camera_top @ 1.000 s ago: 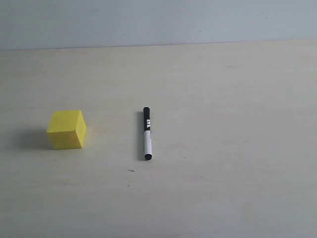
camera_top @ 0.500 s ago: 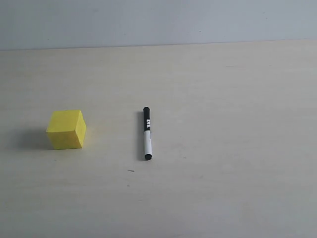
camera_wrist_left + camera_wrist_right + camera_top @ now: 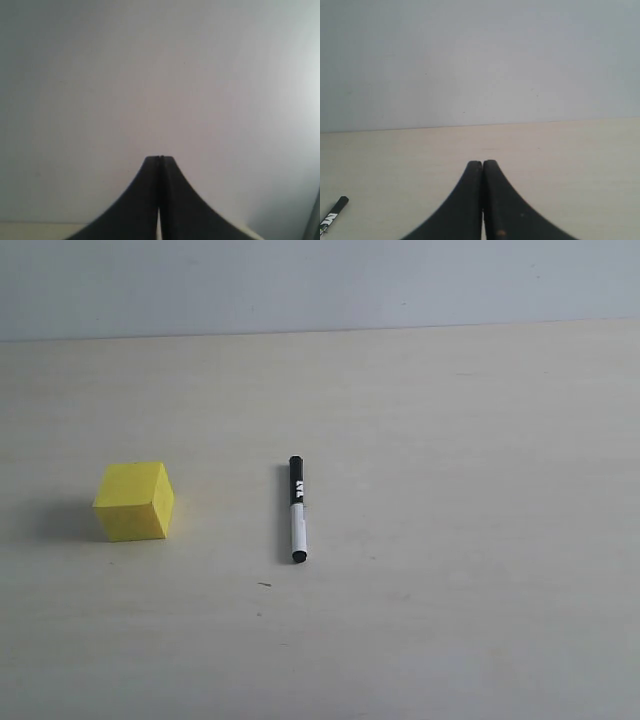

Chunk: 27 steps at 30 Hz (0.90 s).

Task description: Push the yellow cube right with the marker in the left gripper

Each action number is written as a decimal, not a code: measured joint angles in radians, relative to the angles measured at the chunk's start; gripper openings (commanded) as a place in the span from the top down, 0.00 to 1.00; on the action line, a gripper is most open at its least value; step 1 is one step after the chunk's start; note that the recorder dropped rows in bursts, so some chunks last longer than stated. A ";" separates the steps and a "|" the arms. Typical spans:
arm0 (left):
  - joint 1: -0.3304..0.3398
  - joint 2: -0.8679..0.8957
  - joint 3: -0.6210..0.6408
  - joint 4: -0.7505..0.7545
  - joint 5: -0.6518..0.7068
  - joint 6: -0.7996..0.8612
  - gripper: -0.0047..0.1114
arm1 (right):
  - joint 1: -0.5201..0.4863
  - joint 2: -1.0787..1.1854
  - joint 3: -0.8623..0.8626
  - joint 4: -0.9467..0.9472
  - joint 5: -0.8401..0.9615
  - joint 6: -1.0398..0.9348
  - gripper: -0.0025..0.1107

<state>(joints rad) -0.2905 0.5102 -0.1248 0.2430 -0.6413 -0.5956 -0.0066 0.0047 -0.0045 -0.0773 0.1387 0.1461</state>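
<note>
The yellow cube (image 3: 134,501) rests on the pale table at the left of the exterior view. The marker (image 3: 297,509) lies flat to the cube's right, black cap at the far end, held by nothing; its capped end (image 3: 334,209) also shows in the right wrist view. Neither arm appears in the exterior view. My left gripper (image 3: 160,159) is shut and empty, facing a blank grey wall. My right gripper (image 3: 482,163) is shut and empty too, above the table.
The light wooden table (image 3: 450,540) runs back to a grey wall (image 3: 320,280). A small dark speck (image 3: 264,585) lies in front of the marker.
</note>
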 measured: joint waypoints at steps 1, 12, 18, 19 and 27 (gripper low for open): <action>0.000 0.040 -0.035 0.017 0.016 0.000 0.95 | 0.000 0.000 0.000 0.000 0.000 0.000 0.98; -0.008 0.499 -0.624 0.429 0.665 -0.039 0.96 | 0.000 0.000 0.000 0.000 0.000 0.000 0.98; -0.050 0.632 -0.870 0.585 1.159 0.063 0.96 | 0.000 0.000 0.000 0.000 0.000 0.000 0.98; -0.052 0.652 -0.920 0.586 1.256 0.072 0.96 | 0.000 0.000 0.000 0.000 0.000 0.000 0.98; -0.053 0.888 -1.240 0.207 1.707 0.211 0.82 | 0.000 0.000 0.000 0.000 0.000 0.000 0.98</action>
<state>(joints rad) -0.3430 1.3985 -1.3651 0.4499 1.0659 -0.3843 -0.0066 0.0047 -0.0045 -0.0773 0.1387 0.1461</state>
